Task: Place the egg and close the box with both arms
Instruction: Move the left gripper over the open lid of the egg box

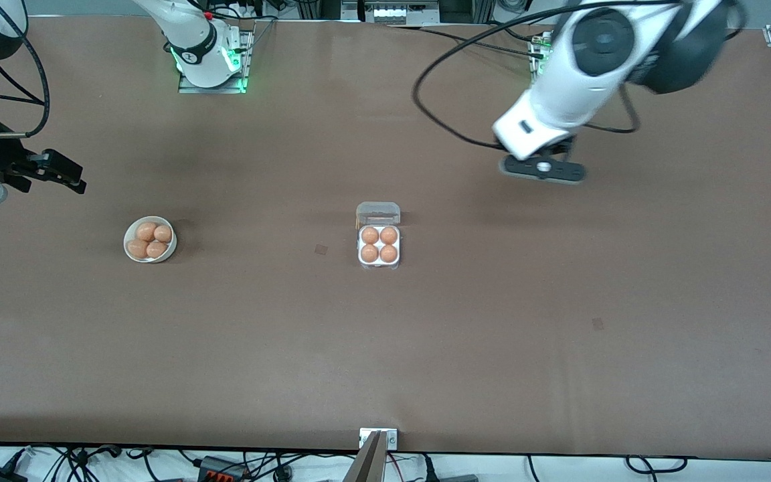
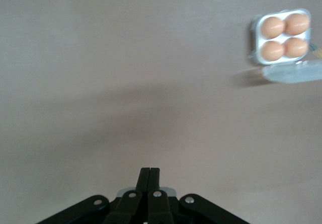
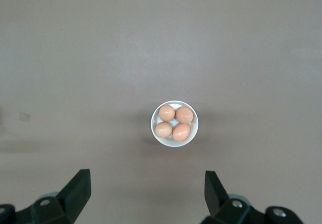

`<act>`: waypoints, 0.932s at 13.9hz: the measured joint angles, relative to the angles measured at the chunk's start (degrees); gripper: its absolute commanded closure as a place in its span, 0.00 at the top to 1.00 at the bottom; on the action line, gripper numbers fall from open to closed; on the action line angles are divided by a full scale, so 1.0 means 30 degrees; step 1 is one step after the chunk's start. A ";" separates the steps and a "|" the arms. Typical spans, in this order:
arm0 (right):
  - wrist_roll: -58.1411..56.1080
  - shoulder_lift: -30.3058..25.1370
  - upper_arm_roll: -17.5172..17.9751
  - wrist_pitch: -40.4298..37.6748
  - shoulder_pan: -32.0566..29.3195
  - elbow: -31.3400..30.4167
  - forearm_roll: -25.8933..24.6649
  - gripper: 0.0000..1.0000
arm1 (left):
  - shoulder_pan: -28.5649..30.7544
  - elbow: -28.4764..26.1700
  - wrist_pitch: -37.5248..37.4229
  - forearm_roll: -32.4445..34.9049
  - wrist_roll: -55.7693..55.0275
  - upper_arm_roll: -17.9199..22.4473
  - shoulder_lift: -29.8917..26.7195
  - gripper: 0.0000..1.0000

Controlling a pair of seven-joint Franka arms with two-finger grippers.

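The box (image 1: 379, 244) stands mid-table, a white tray with a light-brown egg (image 1: 370, 235) in every cell. Its clear lid (image 1: 378, 213) is open and stands up on the side toward the robots' bases. The box also shows in the left wrist view (image 2: 285, 36), lid (image 2: 293, 74) open. My left gripper (image 1: 543, 169) is up in the air over bare table toward the left arm's end, shut and empty (image 2: 150, 170). My right gripper (image 1: 64, 173) is in the air at the right arm's end, open and empty (image 3: 148, 176), apart from the bowl.
A round white bowl (image 1: 170, 253) with several brown eggs (image 1: 146, 231) sits toward the right arm's end, level with the box; it shows in the right wrist view (image 3: 173, 142). A black cable (image 1: 439, 127) loops over the table near the left arm's base.
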 measured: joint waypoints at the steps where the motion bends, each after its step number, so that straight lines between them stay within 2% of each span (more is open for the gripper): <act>1: -0.0199 -0.0063 -0.0005 0.0007 -0.0004 0.0000 -0.0003 1.00 | -0.0025 -0.0085 0.0816 -0.0001 -0.0430 -0.0419 0.0402 0.01; 7: -0.0541 -0.0176 -0.0027 0.0096 -0.0143 0.0314 -0.0004 1.00 | -0.0384 -0.0174 0.5332 -0.0022 -0.2362 -0.2830 0.3963 0.01; 11: -0.0572 -0.0080 -0.0031 -0.0856 -0.0178 0.0313 -0.0003 1.00 | -0.1686 -0.0208 0.7364 0.0126 -0.3839 -0.2975 0.5771 0.01; 13: -0.0572 -0.0176 -0.0144 -0.0913 -0.0199 0.0340 -0.0003 1.00 | -0.2209 -0.0255 0.8511 0.1410 -0.5382 -0.2978 0.6591 0.01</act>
